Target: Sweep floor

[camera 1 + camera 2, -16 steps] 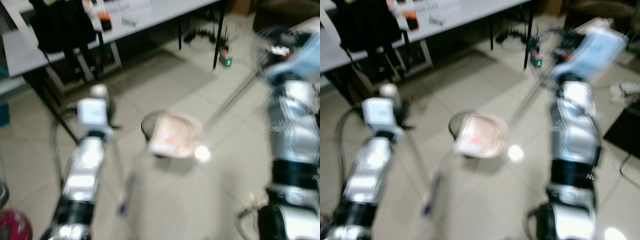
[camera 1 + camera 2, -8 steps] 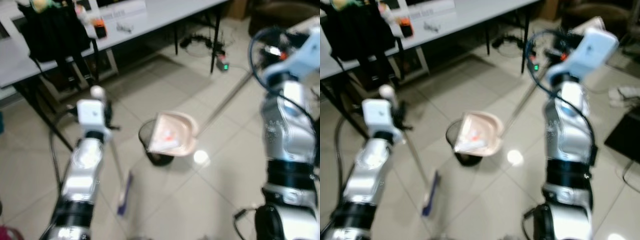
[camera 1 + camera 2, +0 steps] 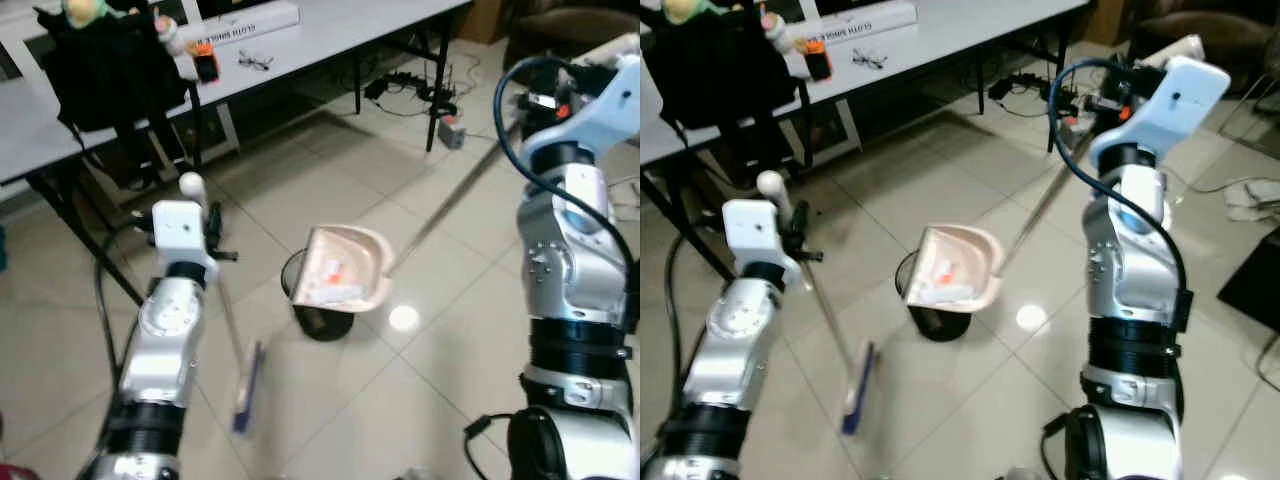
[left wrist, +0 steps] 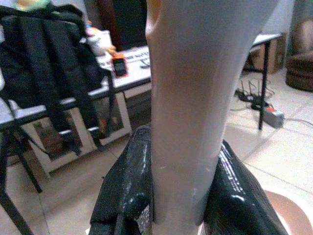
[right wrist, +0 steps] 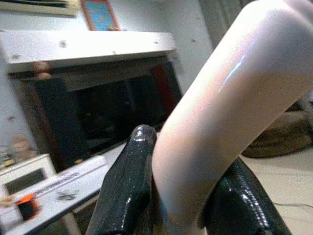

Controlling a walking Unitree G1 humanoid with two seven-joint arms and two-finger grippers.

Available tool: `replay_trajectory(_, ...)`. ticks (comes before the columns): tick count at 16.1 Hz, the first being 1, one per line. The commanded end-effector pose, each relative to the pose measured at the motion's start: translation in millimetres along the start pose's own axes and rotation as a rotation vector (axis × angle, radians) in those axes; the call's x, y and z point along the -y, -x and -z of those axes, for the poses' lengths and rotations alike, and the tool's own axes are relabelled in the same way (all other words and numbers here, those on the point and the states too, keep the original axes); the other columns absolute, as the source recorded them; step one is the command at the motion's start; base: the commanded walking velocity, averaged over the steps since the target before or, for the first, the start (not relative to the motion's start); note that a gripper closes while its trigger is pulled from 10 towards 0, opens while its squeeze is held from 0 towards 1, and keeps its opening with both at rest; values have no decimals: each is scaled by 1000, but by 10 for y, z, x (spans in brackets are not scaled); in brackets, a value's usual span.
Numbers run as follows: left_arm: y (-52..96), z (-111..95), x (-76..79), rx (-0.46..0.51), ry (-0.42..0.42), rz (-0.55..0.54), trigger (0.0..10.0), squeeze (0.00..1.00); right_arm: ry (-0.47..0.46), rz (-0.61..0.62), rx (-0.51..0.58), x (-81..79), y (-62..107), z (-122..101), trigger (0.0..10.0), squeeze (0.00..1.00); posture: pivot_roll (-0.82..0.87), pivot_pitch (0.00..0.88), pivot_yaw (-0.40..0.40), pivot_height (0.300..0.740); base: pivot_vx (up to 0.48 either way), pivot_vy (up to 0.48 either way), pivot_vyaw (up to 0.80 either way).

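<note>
The long grey table (image 3: 330, 40) runs across the top of the left eye frame, above the pale tiled floor (image 3: 330, 400). A black backpack (image 3: 110, 60) sits at the upper left, with a small orange-and-black device (image 3: 206, 65) and a pair of spectacles (image 3: 254, 62) on the tabletop beside it. Cables and a power strip (image 3: 450, 128) lie on the floor at upper right.

At frame centre a small black round bin (image 3: 318, 315) stands on the floor. The pale pink plastic dustpan (image 3: 343, 270) hangs directly above it, tilted, with white and orange debris (image 3: 335, 283) inside. Its long pole runs toward the upper right to the right gripper (image 5: 181, 205), whose fingers are clamped on the pale curved handle in the right wrist view.

The left gripper (image 4: 183, 200), at left centre of the eye views, is closed round the pale handle of the broom (image 3: 215, 290). The broom's blue-violet head (image 3: 246, 385) rests low at lower centre-left, beside the bin and apart from it.

Judged step: emptying the dustpan into the bin. The next move likely calls for steeper tilting so the debris slides out, keeping the pan lip inside the bin rim to avoid spillage.
</note>
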State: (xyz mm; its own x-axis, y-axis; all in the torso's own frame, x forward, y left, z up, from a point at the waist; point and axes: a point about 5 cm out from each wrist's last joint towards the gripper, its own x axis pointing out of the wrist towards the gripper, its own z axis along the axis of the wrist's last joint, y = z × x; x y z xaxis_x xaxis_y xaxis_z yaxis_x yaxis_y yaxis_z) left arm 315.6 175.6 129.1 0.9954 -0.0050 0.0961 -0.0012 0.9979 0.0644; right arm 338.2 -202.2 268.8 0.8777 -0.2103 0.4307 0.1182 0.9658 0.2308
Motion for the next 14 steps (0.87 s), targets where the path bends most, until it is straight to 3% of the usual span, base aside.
replay_trajectory(1, -21, -90, -70, 40, -14, -20, 10000, 0, -17, -16, 84, -76, -42, -172, 10000, 0, -29, 24, 83, 740, 386, 0, 0)
replay_trajectory(14, -39, -107, -79, 42, -20, -17, 10000, 0, -23, -27, 98, -107, -23, -132, 10000, 0, -25, 32, 90, 740, 385, 0, 0)
